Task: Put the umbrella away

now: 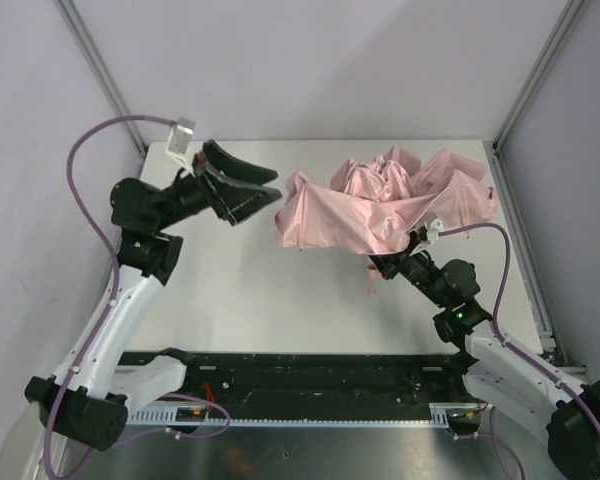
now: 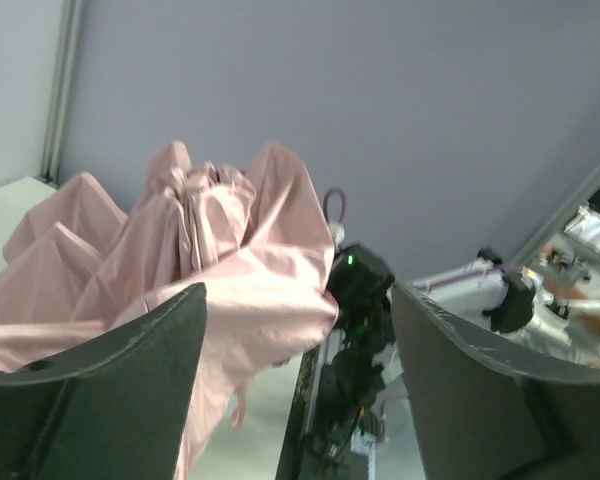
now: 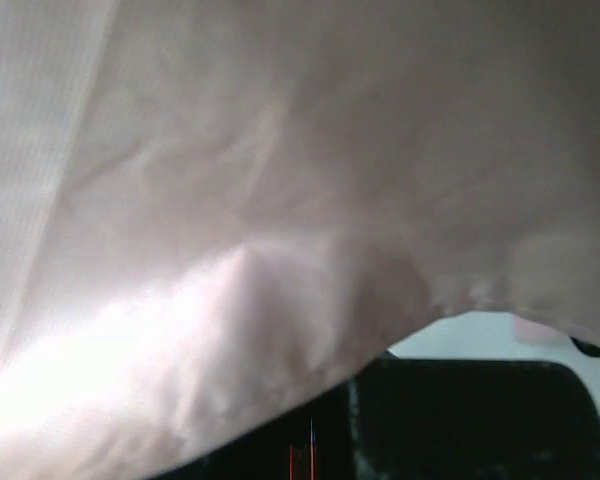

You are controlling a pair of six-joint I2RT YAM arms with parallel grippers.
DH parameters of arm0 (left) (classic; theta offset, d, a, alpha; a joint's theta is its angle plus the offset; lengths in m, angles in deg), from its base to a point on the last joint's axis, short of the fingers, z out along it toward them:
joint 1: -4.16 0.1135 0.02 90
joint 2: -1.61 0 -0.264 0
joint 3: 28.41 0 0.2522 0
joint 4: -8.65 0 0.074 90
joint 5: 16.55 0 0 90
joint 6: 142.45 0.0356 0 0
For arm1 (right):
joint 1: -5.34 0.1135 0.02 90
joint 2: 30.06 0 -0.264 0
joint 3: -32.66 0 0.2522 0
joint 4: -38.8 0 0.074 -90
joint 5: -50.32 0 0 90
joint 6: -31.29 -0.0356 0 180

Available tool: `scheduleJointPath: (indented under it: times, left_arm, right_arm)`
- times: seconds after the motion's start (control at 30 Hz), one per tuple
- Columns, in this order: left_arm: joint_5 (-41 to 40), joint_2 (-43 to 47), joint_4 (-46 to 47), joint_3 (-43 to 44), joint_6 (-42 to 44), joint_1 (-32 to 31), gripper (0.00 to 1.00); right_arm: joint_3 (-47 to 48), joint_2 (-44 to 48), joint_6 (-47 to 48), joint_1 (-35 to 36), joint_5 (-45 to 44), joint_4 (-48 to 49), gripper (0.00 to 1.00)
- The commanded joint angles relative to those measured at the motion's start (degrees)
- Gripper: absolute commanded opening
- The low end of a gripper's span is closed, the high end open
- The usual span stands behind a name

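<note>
Because the flat white table (image 1: 230, 300) fills most of the overhead view, it frames everything else, walled in by plain grey panels. Above its far right part, held up in the air, is the pale pink fabric folding umbrella (image 1: 380, 205), its canopy half collapsed into rumpled folds and peaks, with the front edge draped low toward the tabletop.

The left arm (image 1: 115, 320) rises from its base at the near left corner, bends at a black elbow and reaches across toward the centre, its wrist roughly level and pointed at the umbrella's left edge. The right arm (image 1: 500, 360) climbs from the near right corner and leans inward and forward, its black forearm vanishing under the canopy's front edge.

The left gripper (image 1: 275, 186) has its two black fingers (image 2: 110, 390) spread wide, holding nothing, with the tips just beside the pink fabric; whether they touch it cannot be told. The right gripper is hidden beneath the cloth in the overhead view, and its own wrist camera shows almost nothing but pink fabric close to the lens. Its fingers are drawn together, though what lies between them cannot be made out.

A purple cable (image 1: 90, 170) loops along the left arm. A thin pink wrist strap (image 1: 372, 282) dangles below the canopy beside the right forearm. A small green light (image 1: 458, 318) glows on the right arm.
</note>
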Motion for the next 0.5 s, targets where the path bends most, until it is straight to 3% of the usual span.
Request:
scheduleJointPath:
  times: [0.0,0.1,0.13,0.2,0.27,0.33,0.47]
  left_arm:
    - [-0.4,0.8,-0.7,-5.4,4.7,-3.9,0.68]
    - [-1.2,-0.4,-2.6,-6.3,5.9,-5.8,0.57]
    - [-1.8,-0.8,-3.6,-6.5,6.6,-6.4,0.59]
    - [-3.9,-1.5,-6.1,-6.7,8.8,-7.9,0.73]
    - [-6.1,-2.8,-8.2,-6.1,11.2,-9.9,0.79]
    - [-7.9,-5.4,-9.8,-4.6,12.7,-11.7,0.71]
    - [-8.7,-11.0,-11.0,0.0,13.3,-17.0,0.41]
  right_arm:
    - [2.1,0.7,-0.9,-2.6,8.4,7.7,0.00]
    - [2.2,0.5,-1.5,-2.8,9.6,8.4,0.00]
    - [2.2,0.4,-1.7,-2.9,10.0,8.6,0.00]
    - [2.3,0.4,-2.2,-2.9,10.7,8.8,0.00]
    - [2.4,0.5,-2.5,-2.8,11.6,8.9,0.00]
    - [2.5,0.4,-2.6,-2.7,12.4,9.0,0.00]
    - [2.7,0.1,-3.4,-2.5,12.3,9.2,0.00]
